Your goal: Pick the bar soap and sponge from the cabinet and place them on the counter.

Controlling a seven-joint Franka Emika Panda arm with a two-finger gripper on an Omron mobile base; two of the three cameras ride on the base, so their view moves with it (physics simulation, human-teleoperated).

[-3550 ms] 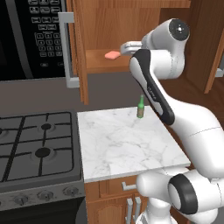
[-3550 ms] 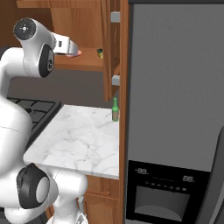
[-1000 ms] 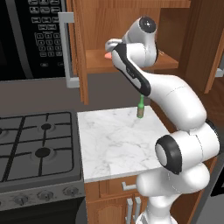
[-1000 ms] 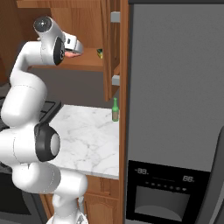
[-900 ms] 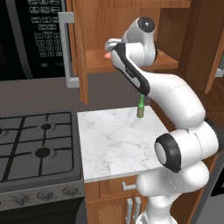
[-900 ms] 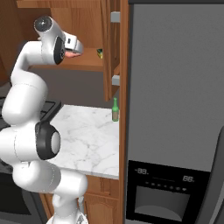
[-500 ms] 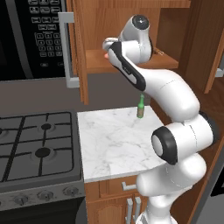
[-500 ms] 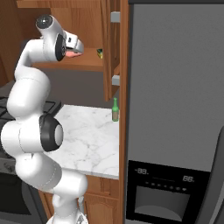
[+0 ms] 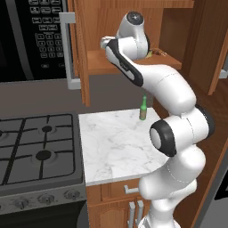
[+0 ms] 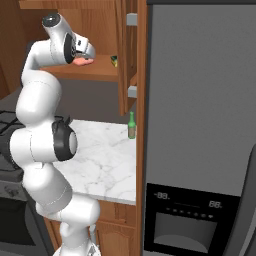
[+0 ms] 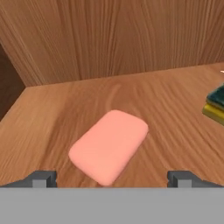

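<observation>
1. Left base view: the cabinet [image 9: 133,62] is seen with its doors swung wide, its wooden shelf bare on the near side; below the cabinet lies the white marble tabletop [image 9: 116,142], on which neither task item has yet been placed.
2. Compared with a few seconds earlier, the arm, already raised with the hand at the shelf near the soap, has only pushed the hand a little further into the cabinet. From this it is judged that the reach is nearly finished and the first pick is about to be made.
3. The arm is arched up from the base, with the hand [image 11: 112,178] pushed into the cabinet at shelf level and pointed inward toward the cabinet's back wall.
4. The hand's fingers [image 11: 40,178] are held fully apart, and nothing is gripped between them.
5. The bar soap [image 11: 109,145] is lying flat on the cabinet shelf, between the two fingertips and just ahead of them, turned diagonally to the hand.
6. The sponge [image 11: 216,104] is set on the same cabinet shelf, well apart from the soap, untouched.
7. A green bottle [image 9: 143,108] is standing upright on the tabletop beneath the cabinet.
</observation>
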